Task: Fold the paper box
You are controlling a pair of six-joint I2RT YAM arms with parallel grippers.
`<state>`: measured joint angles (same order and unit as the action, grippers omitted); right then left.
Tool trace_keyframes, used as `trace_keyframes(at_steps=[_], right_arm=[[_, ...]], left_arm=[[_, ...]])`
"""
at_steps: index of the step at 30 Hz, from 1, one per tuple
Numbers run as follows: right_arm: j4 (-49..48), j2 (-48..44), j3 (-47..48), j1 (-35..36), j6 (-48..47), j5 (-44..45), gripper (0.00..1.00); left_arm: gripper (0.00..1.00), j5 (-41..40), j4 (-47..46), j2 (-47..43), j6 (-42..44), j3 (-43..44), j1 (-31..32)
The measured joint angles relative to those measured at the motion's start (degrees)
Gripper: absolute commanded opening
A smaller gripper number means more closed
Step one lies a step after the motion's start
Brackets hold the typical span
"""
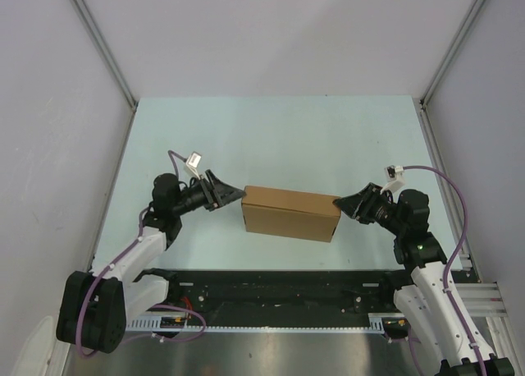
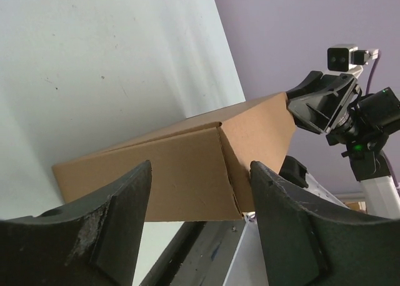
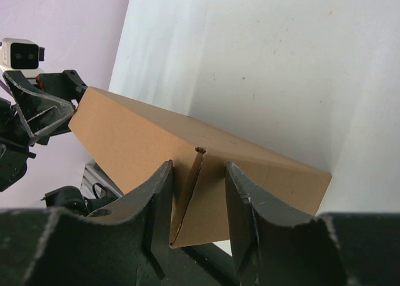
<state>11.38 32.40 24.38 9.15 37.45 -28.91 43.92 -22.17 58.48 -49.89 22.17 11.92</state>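
The paper box (image 1: 291, 213) is a closed shallow brown cardboard box held above the table between the two arms. My left gripper (image 1: 236, 194) is open, its tips at the box's left end near the far corner. In the left wrist view the box (image 2: 181, 173) fills the gap between the spread fingers (image 2: 119, 223) without touching them. My right gripper (image 1: 341, 204) is closed on the box with a narrower gap, at the box's right end. In the right wrist view its fingers (image 3: 159, 198) straddle the end face's flap seam (image 3: 190, 192) of the box (image 3: 137, 142).
The pale table (image 1: 279, 138) extends behind the box. Grey walls with aluminium posts (image 1: 102, 48) enclose it on both sides. A black rail (image 1: 271, 286) with cable track runs along the near edge between the arm bases.
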Motion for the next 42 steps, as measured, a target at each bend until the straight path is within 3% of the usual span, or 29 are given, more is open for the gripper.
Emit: trace_keyframes(at_steps=[7,14,20,28,42], right_arm=[[0.0,0.0,0.0,0.0,0.0,0.0,0.27],[-0.1,0.0,0.0,0.0,0.0,0.0,0.27],[-0.1,0.0,0.0,0.0,0.0,0.2,0.26],[-0.2,0.0,0.0,1.3,0.0,2.3,0.25],[-0.1,-0.9,0.0,3.3,0.4,6.2,0.25]], left_arm=[[0.63,0.8,-1.3,0.0,-0.8,-0.5,0.0],[0.47,1.7,-6.3,0.0,-2.3,-2.3,0.1],[0.46,0.9,-8.5,-0.4,-2.6,-3.3,1.3],[0.41,-4.9,-6.6,-1.6,-2.1,-3.7,4.0],[0.37,-13.6,-12.4,-4.0,-5.1,-8.2,7.5]])
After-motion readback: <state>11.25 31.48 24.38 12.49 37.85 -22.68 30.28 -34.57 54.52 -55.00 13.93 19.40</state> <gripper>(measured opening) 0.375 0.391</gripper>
